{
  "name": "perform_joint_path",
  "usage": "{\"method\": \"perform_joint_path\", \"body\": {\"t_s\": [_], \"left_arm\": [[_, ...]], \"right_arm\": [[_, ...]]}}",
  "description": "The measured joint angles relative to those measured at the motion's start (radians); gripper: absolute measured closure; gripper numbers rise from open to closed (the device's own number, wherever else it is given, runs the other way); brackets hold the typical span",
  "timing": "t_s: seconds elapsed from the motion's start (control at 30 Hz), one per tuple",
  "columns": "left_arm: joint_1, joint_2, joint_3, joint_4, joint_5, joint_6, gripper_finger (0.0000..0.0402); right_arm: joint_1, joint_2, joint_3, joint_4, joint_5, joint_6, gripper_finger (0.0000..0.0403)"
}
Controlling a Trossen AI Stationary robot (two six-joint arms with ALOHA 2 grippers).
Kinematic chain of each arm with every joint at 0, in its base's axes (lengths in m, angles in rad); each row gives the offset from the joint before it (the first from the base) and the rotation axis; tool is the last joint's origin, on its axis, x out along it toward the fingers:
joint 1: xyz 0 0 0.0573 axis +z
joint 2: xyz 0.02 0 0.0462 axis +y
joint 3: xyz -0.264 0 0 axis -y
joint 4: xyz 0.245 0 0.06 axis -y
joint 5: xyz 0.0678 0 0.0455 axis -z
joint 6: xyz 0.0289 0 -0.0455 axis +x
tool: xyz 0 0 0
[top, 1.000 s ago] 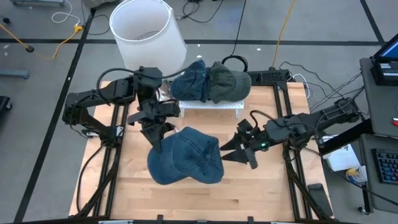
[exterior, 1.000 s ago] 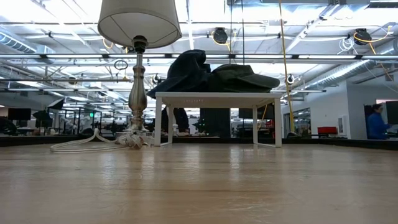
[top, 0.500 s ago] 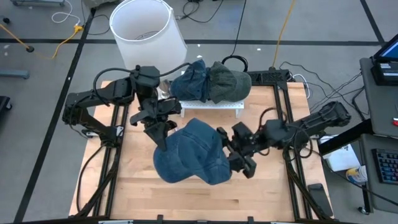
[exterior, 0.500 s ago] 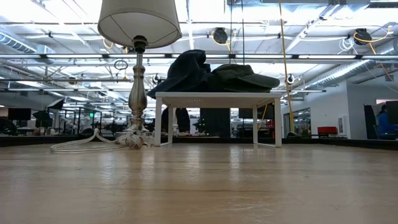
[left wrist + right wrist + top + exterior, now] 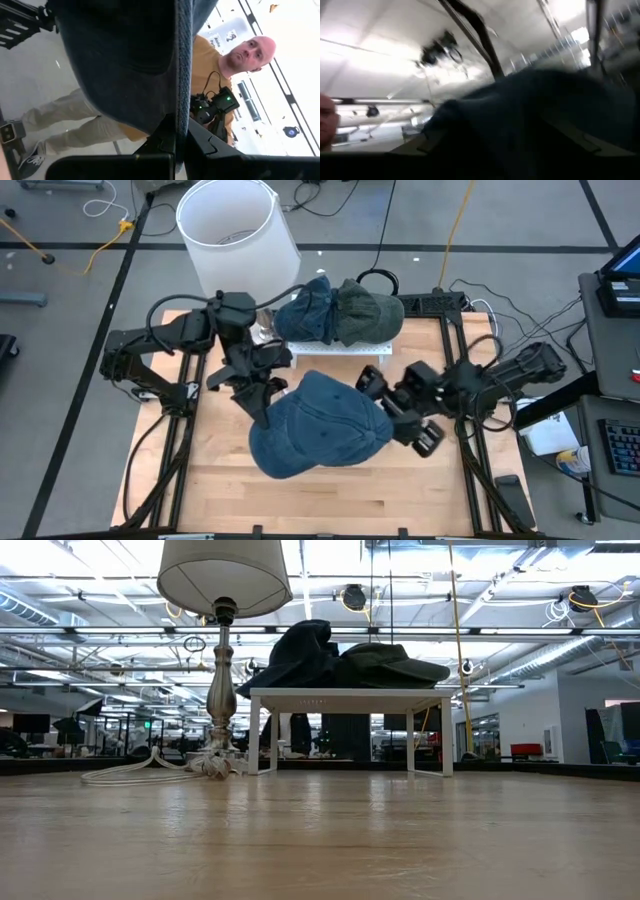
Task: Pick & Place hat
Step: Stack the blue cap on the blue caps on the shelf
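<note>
A blue denim cap [image 5: 320, 425] hangs in the air above the middle of the wooden table; the low view does not show it. My left gripper [image 5: 262, 402] is at its left edge, shut on it. My right gripper [image 5: 388, 408] comes in from the right, and its fingertips are hidden under the cap's right side. In the right wrist view the fingers stand apart with the blue cloth [image 5: 530, 110] before them. A second blue cap [image 5: 305, 310] and a dark green cap [image 5: 368, 312] rest on a white shelf [image 5: 340, 350]. My left gripper pinches the cap's edge [image 5: 181, 100] between its two fingers [image 5: 165, 142]; the cloth runs up edge-on out of the gap. The cap is lifted clear of the table and spreads out to the right of the fingers. My right gripper is at the cap's right side, but the cap covers the fingertips: I cannot tell whether they touch it.
A lamp with a white shade [image 5: 235, 225] stands at the far left corner; its base and cord [image 5: 150, 770] lie left of the shelf [image 5: 350, 695]. Bare wood [image 5: 300, 500] lies near. A person [image 5: 220, 75] stands beyond the table.
My right gripper has risen at the cap's right side and has turned at the wrist. The cap, held by my left gripper throughout, has shifted a little right, and its crown now bulges rounder.
</note>
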Motion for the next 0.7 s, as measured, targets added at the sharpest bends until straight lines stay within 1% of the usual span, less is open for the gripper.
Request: {"method": "perform_joint_path", "body": {"t_s": [0.1, 0.27, 0.4, 0.47, 0.5, 0.6, 0.7], "left_arm": [[-0.010, 0.000, 0.000, 0.022, 0.001, -0.021, 0.0394], [-0.035, 0.000, 0.000, 0.028, 0.001, -0.032, 0.0394], [-0.054, 0.000, 0.000, 0.028, 0.001, -0.040, 0.0394], [-0.060, 0.000, 0.000, 0.028, 0.000, -0.042, 0.0394], [-0.063, 0.000, 0.000, 0.028, 0.000, -0.042, 0.0394], [-0.065, 0.000, 0.000, 0.028, -0.004, -0.048, 0.0394], [-0.062, 0.000, 0.000, 0.028, -0.017, -0.047, 0.0394]], "right_arm": [[-0.002, -0.015, 0.001, -0.215, 0.027, 0.054, 0.0163], [0.001, -0.050, -0.001, -0.529, 0.070, 0.099, 0.0163], [0.001, -0.129, -0.001, -0.773, 0.180, 0.114, 0.0163], [0.001, -0.170, -0.001, -0.842, 0.227, 0.129, 0.0163], [0.000, -0.193, -0.001, -0.862, 0.231, 0.152, 0.0163], [0.001, -0.259, 0.000, -0.904, 0.228, 0.279, 0.0163], [0.016, -0.291, 0.001, -0.911, 0.206, 0.397, 0.0163]]}}
